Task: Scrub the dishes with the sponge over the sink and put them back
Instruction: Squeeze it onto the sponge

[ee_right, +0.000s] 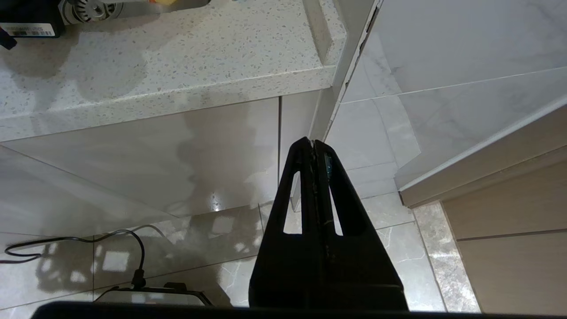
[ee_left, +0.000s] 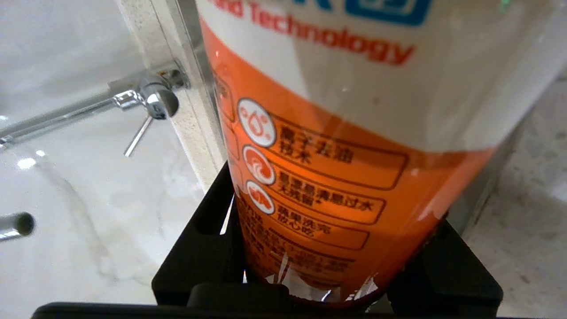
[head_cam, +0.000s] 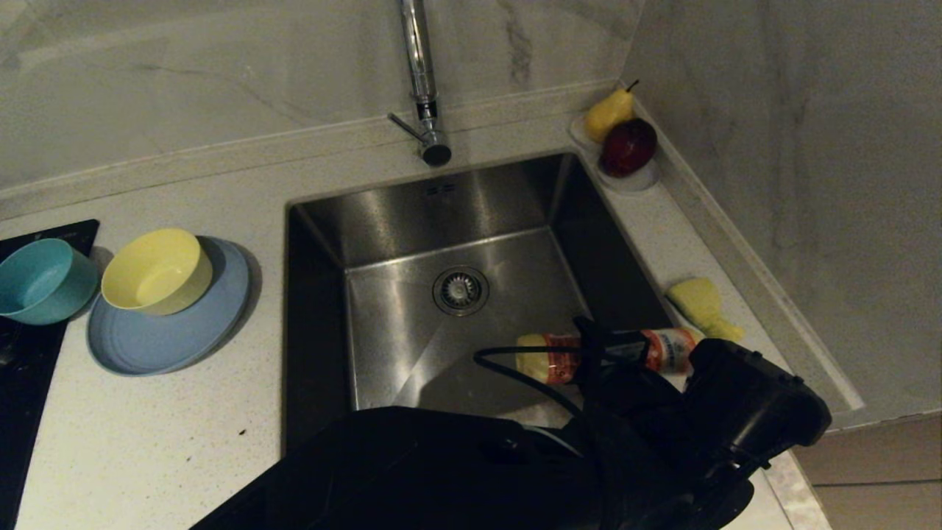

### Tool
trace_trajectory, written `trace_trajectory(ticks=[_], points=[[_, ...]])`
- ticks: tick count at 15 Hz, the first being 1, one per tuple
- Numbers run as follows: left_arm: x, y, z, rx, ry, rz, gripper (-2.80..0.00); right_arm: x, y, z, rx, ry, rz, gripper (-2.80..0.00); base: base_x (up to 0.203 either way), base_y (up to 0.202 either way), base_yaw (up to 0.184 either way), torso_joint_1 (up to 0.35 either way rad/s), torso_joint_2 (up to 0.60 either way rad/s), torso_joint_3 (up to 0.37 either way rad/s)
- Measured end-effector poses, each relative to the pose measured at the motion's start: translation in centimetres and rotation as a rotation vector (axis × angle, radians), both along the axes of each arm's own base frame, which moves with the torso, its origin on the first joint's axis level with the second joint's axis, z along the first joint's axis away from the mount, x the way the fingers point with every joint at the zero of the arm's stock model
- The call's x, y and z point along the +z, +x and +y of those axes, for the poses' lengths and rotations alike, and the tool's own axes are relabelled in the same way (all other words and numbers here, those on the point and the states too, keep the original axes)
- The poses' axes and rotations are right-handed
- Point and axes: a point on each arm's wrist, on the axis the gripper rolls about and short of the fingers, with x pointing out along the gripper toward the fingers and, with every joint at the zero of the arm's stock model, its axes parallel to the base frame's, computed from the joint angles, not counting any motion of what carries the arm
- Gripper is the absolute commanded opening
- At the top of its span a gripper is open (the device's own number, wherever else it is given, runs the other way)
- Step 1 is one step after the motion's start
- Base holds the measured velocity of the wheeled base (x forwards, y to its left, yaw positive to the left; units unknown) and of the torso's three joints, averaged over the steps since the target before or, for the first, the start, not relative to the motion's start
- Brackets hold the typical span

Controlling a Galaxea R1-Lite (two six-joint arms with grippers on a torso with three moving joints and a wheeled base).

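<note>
Dishes wait on the counter (head_cam: 147,442) left of the sink (head_cam: 456,294): a pale yellow bowl (head_cam: 156,269) sits on the light-blue plate (head_cam: 168,324), with the teal-blue bowl (head_cam: 43,281) just beside them. The sponge (head_cam: 703,303) lies on the counter at the sink's right rim. The left pincer (ee_left: 328,266) is clamped on an orange-labelled detergent bottle (ee_left: 336,146), held on its side over the basin's right edge. The right pincer (ee_right: 315,150), fingers together, hangs higher than the counter top, above the tiled floor (ee_right: 381,248).
</note>
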Motion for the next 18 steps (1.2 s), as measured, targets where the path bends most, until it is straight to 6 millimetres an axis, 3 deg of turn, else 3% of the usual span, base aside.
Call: trace_trajectory(ticks=[5,12,18], points=[[0.5,0.0,0.1,-0.001,0.027,0.004,-2.8,0.0,0.0,0.0,0.0,0.0,0.0,-2.8,0.0,0.0,0.0,0.0,0.0,0.0],[2.8,0.9,1.2,0.025,-0.021,-0.018,-2.8,0.0,0.0,0.0,0.0,0.0,0.0,-2.8,0.0,0.0,0.0,0.0,0.0,0.0],[2.8,1.9,1.6,0.046,-0.018,-0.018,-2.8,0.0,0.0,0.0,0.0,0.0,0.001,-2.8,0.0,0.0,0.0,0.0,0.0,0.0]])
